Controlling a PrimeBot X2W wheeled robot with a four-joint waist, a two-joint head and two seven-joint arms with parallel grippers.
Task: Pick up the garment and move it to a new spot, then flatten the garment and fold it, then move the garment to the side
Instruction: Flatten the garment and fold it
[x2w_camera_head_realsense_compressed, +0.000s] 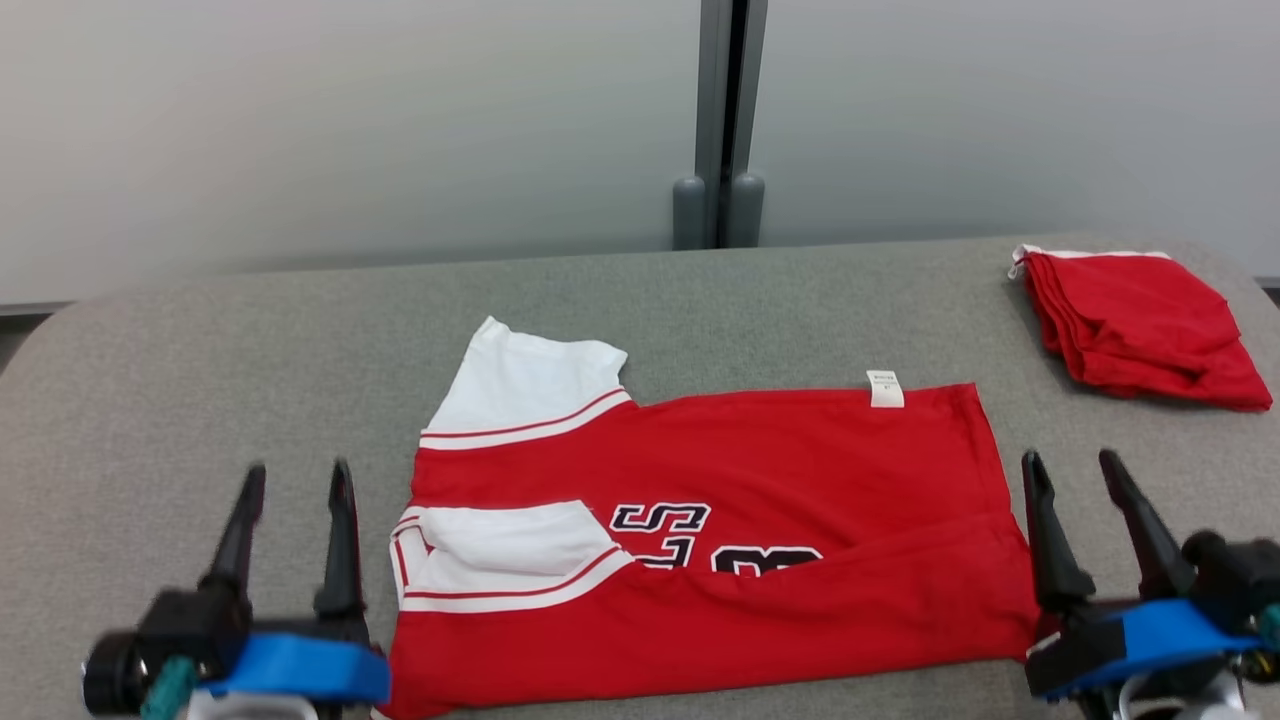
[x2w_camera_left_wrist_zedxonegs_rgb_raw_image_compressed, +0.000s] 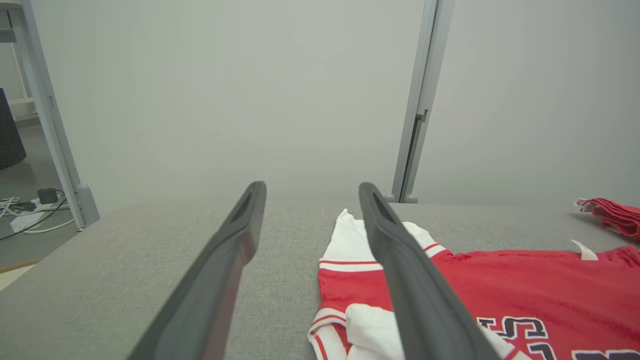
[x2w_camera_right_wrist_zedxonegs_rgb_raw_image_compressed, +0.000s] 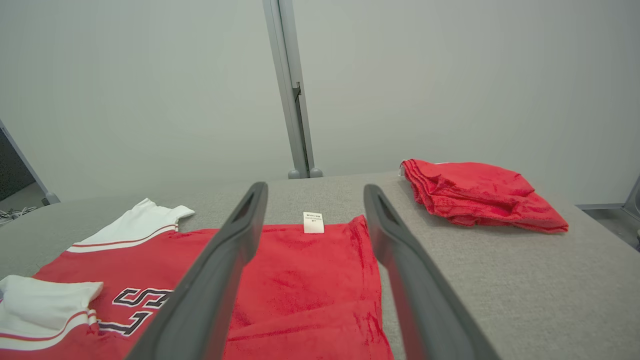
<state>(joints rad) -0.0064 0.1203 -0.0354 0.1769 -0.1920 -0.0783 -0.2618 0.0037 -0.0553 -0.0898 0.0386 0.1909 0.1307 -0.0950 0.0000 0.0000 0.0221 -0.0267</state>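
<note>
The garment (x2w_camera_head_realsense_compressed: 760, 480) is a red jersey with white sleeves and dark lettering, lying spread sideways on the grey table, its near long edge folded up over the letters. It also shows in the left wrist view (x2w_camera_left_wrist_zedxonegs_rgb_raw_image_compressed: 525, 280) and the right wrist view (x2w_camera_right_wrist_zedxonegs_rgb_raw_image_compressed: 300, 280). My left gripper (x2w_camera_head_realsense_compressed: 295, 485) stands open just left of the sleeve end, above the table, with nothing between its fingers (x2w_camera_left_wrist_zedxonegs_rgb_raw_image_compressed: 235, 250). At the hem end, my right gripper (x2w_camera_head_realsense_compressed: 1075, 475) is open too and holds nothing, its fingers (x2w_camera_right_wrist_zedxonegs_rgb_raw_image_compressed: 240, 235) straddling the hem edge in the right wrist view.
A second red cloth (x2w_camera_head_realsense_compressed: 1140, 325), folded, lies at the table's far right corner (x2w_camera_right_wrist_zedxonegs_rgb_raw_image_compressed: 480, 195). The grey table (x2w_camera_head_realsense_compressed: 200, 380) has bare surface left of the jersey. Behind it stands a pale wall with a grey post (x2w_camera_head_realsense_compressed: 720, 120). Cables (x2w_camera_left_wrist_zedxonegs_rgb_raw_image_compressed: 30, 210) lie on the floor at left.
</note>
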